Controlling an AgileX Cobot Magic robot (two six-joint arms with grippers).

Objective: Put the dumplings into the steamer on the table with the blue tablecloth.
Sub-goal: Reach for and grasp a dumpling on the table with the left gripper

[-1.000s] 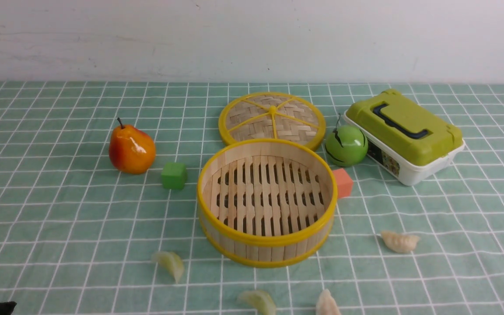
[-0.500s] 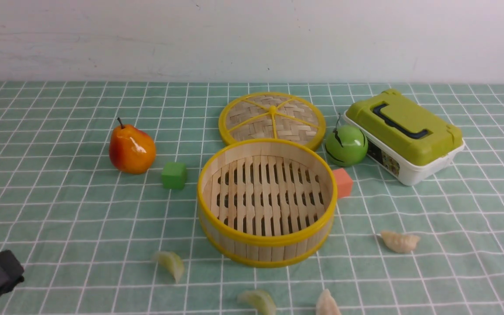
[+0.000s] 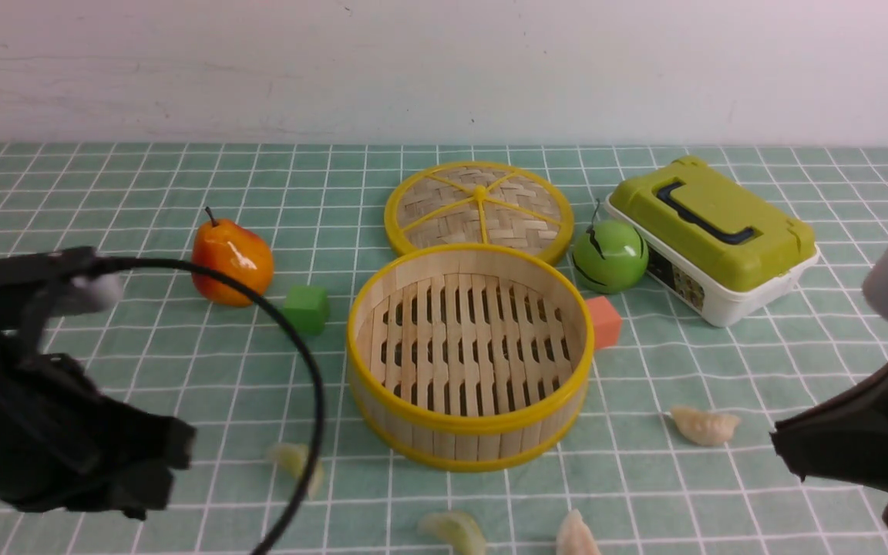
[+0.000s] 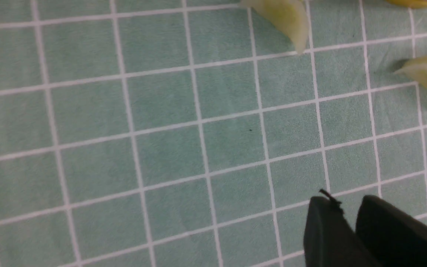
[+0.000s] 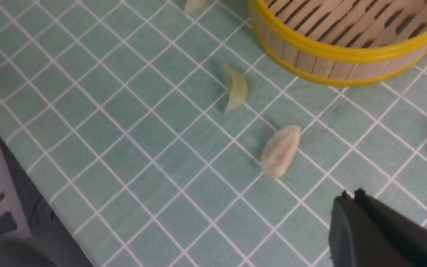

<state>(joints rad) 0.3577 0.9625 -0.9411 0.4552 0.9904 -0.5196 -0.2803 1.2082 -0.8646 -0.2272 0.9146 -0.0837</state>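
Observation:
The steamer (image 3: 471, 422) stands open with nothing in it, mid-table on the teal grid cloth (image 3: 143, 362); its wall also shows in the right wrist view (image 5: 332, 65). On the cloth in front of it lie two pale green dumplings (image 3: 294, 461) (image 3: 455, 532) and two cream ones (image 3: 576, 536) (image 3: 704, 425). My left gripper (image 3: 178, 462) hovers left of the nearest green dumpling, slightly open and empty (image 4: 347, 204); two green dumplings (image 4: 282, 18) (image 4: 426, 74) lie ahead of it. My right gripper (image 3: 777, 445) is shut and empty (image 5: 350, 194), close to a cream dumpling (image 5: 280, 150) and farther from a green one (image 5: 235, 91).
The flat woven lid (image 3: 479, 206) lies behind the steamer. A pear (image 3: 232, 262) and a green cube (image 3: 307, 310) sit to its left, an orange cube (image 3: 606, 322), a green apple (image 3: 610, 256) and a green-lidded box (image 3: 710, 235) to its right. The table's front edge (image 5: 39, 185) is near.
My left arm has come in from the bottom-left corner and swung inward towards the dumplings. My right arm has come into view at the right edge. Nothing on the table moved.

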